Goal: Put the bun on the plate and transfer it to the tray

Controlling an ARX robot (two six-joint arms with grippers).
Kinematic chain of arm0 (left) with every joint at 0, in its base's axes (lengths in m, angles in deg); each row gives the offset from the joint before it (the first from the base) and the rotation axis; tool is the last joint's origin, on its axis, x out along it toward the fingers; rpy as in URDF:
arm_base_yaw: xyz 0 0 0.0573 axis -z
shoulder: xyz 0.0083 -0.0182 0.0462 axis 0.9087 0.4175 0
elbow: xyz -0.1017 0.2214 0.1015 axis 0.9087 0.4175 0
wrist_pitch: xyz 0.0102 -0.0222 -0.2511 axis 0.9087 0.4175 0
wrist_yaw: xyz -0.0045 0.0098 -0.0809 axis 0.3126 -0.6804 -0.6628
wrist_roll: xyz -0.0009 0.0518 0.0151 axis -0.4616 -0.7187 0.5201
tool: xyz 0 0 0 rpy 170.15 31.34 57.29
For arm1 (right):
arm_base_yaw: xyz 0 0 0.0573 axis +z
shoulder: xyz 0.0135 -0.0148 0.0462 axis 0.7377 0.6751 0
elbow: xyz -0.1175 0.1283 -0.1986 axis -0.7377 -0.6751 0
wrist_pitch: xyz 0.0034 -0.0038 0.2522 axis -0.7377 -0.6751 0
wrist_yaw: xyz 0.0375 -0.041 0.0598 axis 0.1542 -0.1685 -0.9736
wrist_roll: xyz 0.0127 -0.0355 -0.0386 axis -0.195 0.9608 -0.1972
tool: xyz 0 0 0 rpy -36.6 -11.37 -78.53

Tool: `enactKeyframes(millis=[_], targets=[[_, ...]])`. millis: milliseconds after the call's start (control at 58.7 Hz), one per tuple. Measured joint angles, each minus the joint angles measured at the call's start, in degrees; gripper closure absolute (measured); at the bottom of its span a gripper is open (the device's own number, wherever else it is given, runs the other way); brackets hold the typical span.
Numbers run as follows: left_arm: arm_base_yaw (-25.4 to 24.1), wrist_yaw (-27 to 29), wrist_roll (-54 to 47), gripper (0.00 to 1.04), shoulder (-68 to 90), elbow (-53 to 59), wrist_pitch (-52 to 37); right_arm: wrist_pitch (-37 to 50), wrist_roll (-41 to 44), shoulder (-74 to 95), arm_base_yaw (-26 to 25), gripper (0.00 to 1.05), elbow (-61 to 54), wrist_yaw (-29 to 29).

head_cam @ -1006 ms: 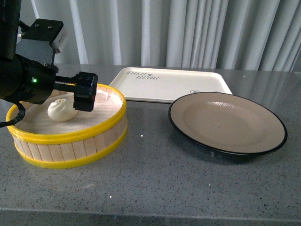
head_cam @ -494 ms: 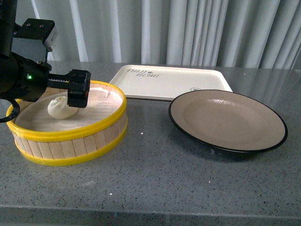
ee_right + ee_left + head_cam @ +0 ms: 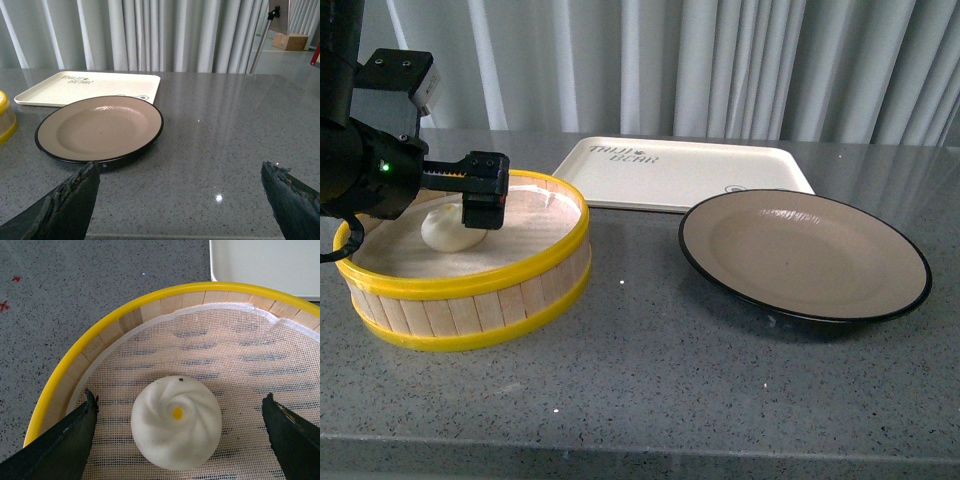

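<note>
1. The left gripper (image 3: 179, 399) reached down into the steamer basket (image 3: 470, 285), its black fingers (image 3: 65, 440) spread wide on either side of the bun (image 3: 176, 422), with a clear gap at each side and nothing pinched.
2. In the front view, one dark finger hung inside the basket's yellow rim, just to the right of the bun, and the bulky black arm sat at the far left.
3. The right gripper (image 3: 180, 169) was low over the grey table (image 3: 650, 390), its fingers also spread wide and holding nothing, with the plate ahead of it.
4. The bun was round, white and smooth, with swirled pleats and a yellow dot at the top.
5. The bun rested on a white mesh liner (image 3: 240, 355) inside the basket, which had a wall of upright wooden slats between yellow hoops.
6. The plate (image 3: 804, 255) was wide and shallow, tan inside with a glossy black rim, and held nothing.
7. The tray (image 3: 690, 175) was flat, cream-white and round-cornered, with dark lettering at one corner. It lay just behind the plate and nothing was on it.
8. The tabletop was speckled grey stone, backed by pale pleated curtains (image 3: 720, 60).
</note>
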State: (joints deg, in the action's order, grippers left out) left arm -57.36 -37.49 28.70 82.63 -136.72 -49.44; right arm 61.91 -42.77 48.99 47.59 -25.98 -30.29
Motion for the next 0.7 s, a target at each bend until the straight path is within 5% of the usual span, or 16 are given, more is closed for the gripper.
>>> enactKeyframes(millis=[699], targets=[[0.7, 2.0, 0.0, 0.07, 0.7, 0.1, 0.7, 0.0, 0.0, 0.0, 0.0, 0.08, 0.0, 0.0]])
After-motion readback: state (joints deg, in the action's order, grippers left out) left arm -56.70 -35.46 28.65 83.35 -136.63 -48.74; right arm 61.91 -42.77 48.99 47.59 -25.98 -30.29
